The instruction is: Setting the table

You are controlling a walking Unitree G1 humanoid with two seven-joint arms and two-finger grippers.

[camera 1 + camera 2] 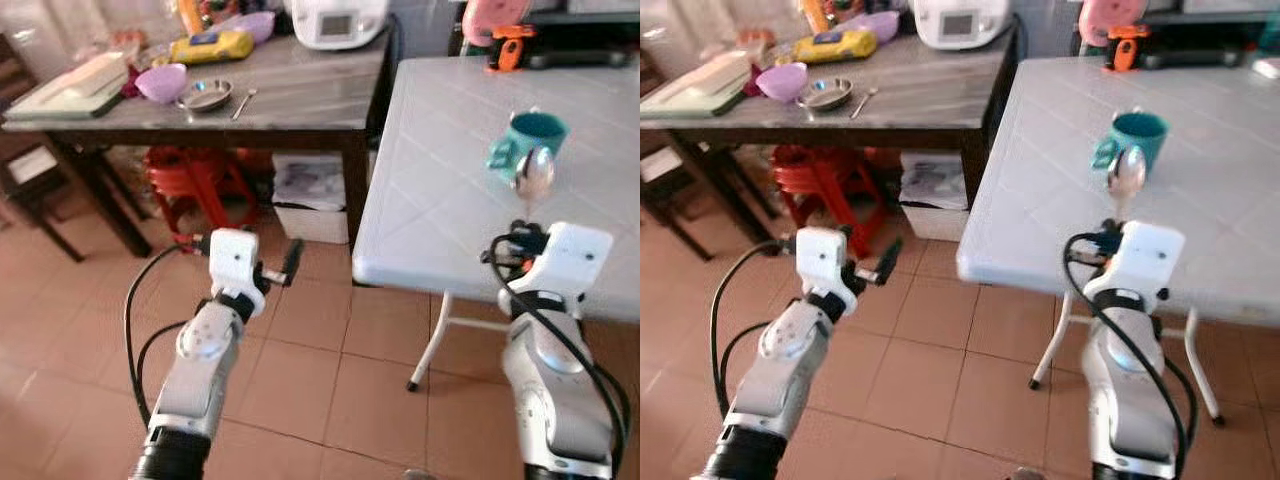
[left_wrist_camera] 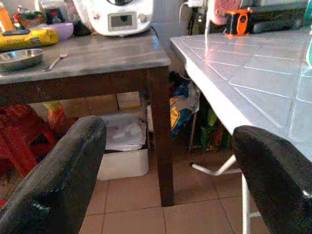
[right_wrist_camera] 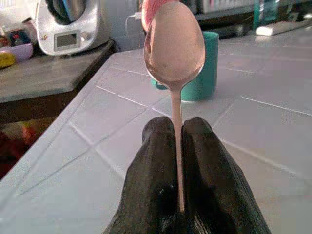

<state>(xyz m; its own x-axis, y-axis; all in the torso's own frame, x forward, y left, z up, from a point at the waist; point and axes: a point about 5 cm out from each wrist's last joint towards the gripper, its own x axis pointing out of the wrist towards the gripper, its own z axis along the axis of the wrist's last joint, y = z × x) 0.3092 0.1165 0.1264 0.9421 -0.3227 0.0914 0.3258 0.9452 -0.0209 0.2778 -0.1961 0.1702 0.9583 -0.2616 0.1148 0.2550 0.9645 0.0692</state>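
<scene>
My right gripper (image 3: 178, 141) is closed tight on the thin handle of the spoon (image 3: 174, 48), which stands up over the white table (image 1: 430, 190) just before the teal mug (image 1: 528, 140). The spoon looks light, stiff and smooth, so I judge it may turn or slip between the pads; a hold nearer the bowl would be steadier. My left gripper (image 2: 165, 180) is wide open with nothing in it, above the floor.

No words, numbers or signs can be read here except "KITCHEN" on the yellow pack. The white kitchen machine (image 2: 121, 15) at the back edge of the dark table (image 2: 97, 58) has a small screen, but it is too blurry to read.
</scene>
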